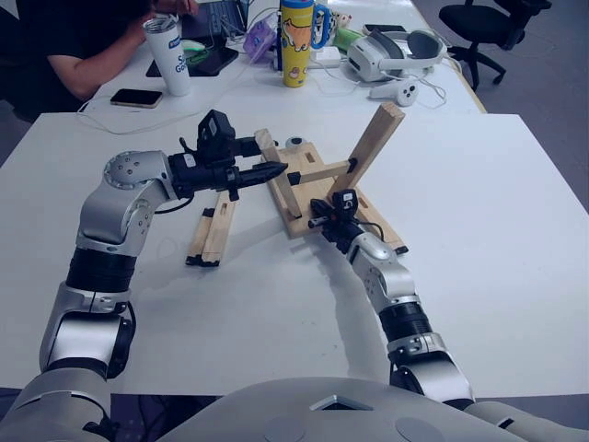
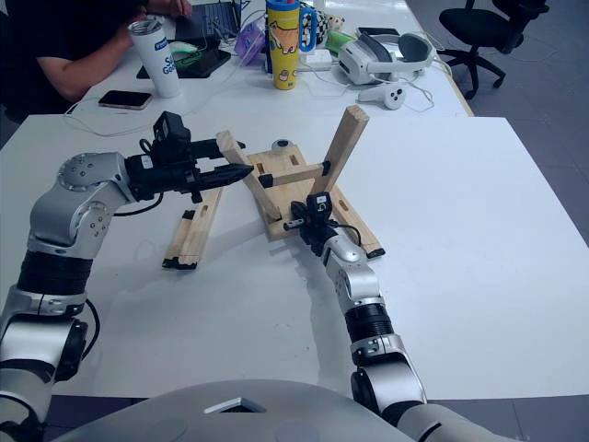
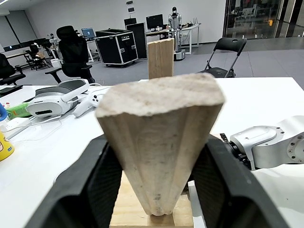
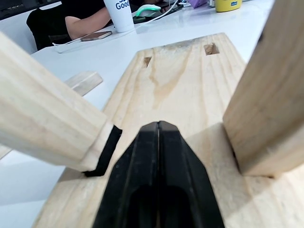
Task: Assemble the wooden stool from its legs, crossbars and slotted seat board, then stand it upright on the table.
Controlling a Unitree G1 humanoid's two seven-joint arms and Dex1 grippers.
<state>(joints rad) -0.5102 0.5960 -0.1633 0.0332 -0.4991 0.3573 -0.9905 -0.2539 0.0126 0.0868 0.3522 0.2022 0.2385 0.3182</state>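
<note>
The slotted seat board (image 1: 308, 198) lies flat on the white table (image 1: 497, 239). One wooden leg (image 1: 375, 140) stands tilted out of it, joined by a crossbar (image 1: 320, 173) to a second leg (image 1: 280, 189) that leans over the board's left side. My left gripper (image 1: 274, 171) is shut on that second leg, whose end grain (image 3: 159, 118) sits between the black fingers (image 3: 90, 190). My right gripper (image 1: 318, 221) is shut with nothing in it, its tip (image 4: 159, 137) low over the board (image 4: 180, 80) between the two legs. Loose leg pieces (image 1: 212, 230) lie to the left.
On the far table stand a white tumbler (image 1: 168, 53), a yellow bottle (image 1: 296, 41), a phone (image 1: 136, 97) and a VR headset (image 1: 396, 51) with its controller (image 1: 398, 90). A person sits at the back left. The table's right half and front are bare.
</note>
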